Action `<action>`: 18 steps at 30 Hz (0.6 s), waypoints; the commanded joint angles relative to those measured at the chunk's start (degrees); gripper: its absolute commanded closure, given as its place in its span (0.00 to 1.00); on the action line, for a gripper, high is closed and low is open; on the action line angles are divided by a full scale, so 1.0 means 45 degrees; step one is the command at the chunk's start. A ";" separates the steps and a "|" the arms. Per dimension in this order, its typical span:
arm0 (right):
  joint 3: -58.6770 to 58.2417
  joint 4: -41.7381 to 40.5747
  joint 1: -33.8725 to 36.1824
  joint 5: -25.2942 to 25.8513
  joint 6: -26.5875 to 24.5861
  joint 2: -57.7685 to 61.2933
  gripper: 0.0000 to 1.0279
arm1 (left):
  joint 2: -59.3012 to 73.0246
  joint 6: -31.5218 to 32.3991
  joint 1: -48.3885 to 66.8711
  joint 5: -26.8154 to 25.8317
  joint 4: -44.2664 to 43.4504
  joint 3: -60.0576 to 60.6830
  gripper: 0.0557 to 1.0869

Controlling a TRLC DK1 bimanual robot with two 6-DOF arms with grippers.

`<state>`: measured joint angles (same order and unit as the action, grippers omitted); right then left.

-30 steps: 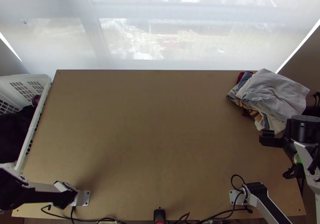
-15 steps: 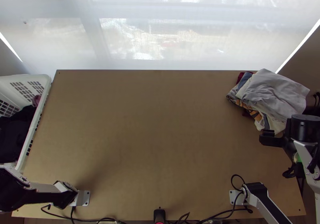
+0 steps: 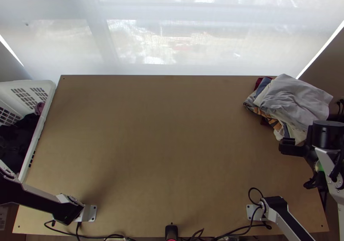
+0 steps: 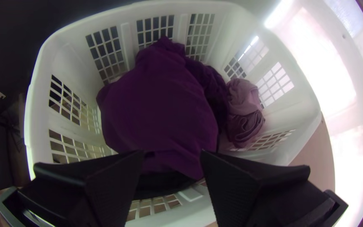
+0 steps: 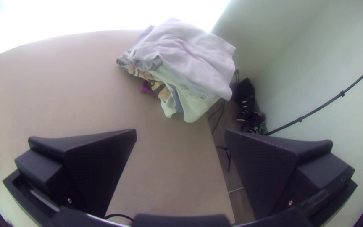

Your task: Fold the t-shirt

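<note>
The left gripper (image 4: 172, 155), fingers spread, hangs over a white basket (image 4: 64, 63) holding bunched purple cloth (image 4: 160, 101), apparently the t-shirt, in what looks like the pick-up step. The next move calls for a firm pinch and a lift to the table (image 3: 163, 133); the right gripper (image 5: 180, 132), also spread, hangs near stacked laundry (image 3: 296, 101)

Daylight glows through the window (image 3: 150, 39) — beyond a wooden table (image 3: 150, 133).

Silver-white links (image 3: 324, 161), rounded black joints (image 3: 328, 134), looping black cables (image 3: 254, 188), small screws (image 5: 290, 203), pale base plates (image 3: 92, 213)
</note>
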<state>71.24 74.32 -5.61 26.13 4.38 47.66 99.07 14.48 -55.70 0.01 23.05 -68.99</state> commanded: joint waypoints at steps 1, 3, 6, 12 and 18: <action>0.0067 0.0007 0.0035 0.0014 0.0003 0.0171 0.05 | 0.1891 -0.0093 -0.0297 0.0095 0.0210 -0.0137 0.34; 0.0047 0.0007 0.0035 0.0014 0.0003 0.0190 0.05 | 0.2458 -0.0073 -0.0454 0.0154 0.0308 -0.0391 0.34; 0.0047 0.0007 0.0035 0.0014 0.0003 0.0190 0.05 | 0.3200 -0.0015 -0.0727 0.0193 0.0777 -0.0997 0.34; -0.0011 0.0007 0.0094 0.0014 0.0003 0.0190 0.05 | 0.4372 0.0005 -0.0825 0.0349 0.0855 -0.1837 0.34; -0.0031 0.0046 0.0133 -0.0006 0.0003 0.0210 0.05 | 0.4938 0.0024 -0.0688 0.0584 0.0855 -0.2989 0.34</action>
<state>71.29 74.41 -5.21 26.15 4.38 48.49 117.43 14.48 -58.89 1.65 26.70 -77.41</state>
